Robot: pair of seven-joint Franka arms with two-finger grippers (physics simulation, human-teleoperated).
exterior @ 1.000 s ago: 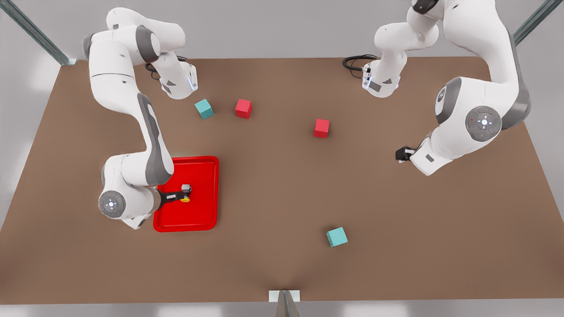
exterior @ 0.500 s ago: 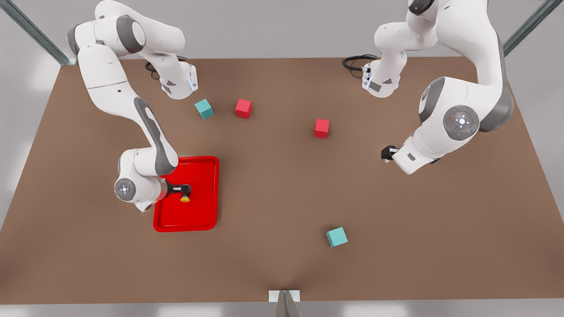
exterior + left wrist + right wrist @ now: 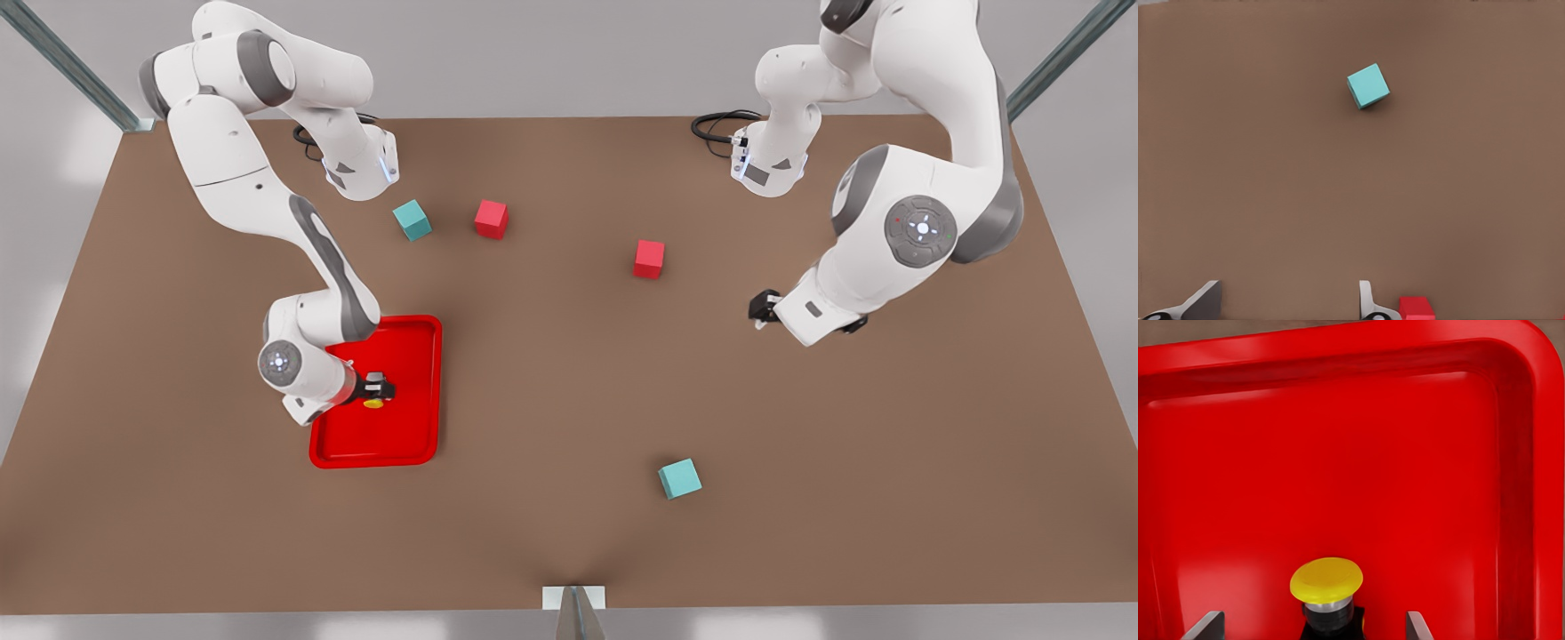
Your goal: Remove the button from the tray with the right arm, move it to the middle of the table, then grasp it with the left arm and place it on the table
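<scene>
Brown table (image 3: 569, 400): right gripper (image 3: 380, 388) spread around tray's (image 3: 418, 444) button (image 3: 373, 404); left gripper (image 3: 758, 308) spread, hovering.

A simulated robot test bench, not a lived-in room: a large bare brown table (image 3: 569, 373) stands against blank grey walls, with metal frame struts (image 3: 71, 67) at the far corners. Two white arms are bolted to its far edge, cables (image 3: 716, 124) coiled at their bases. Plain teal (image 3: 679, 478) and red cubes (image 3: 649, 259) lie scattered about as props.
</scene>
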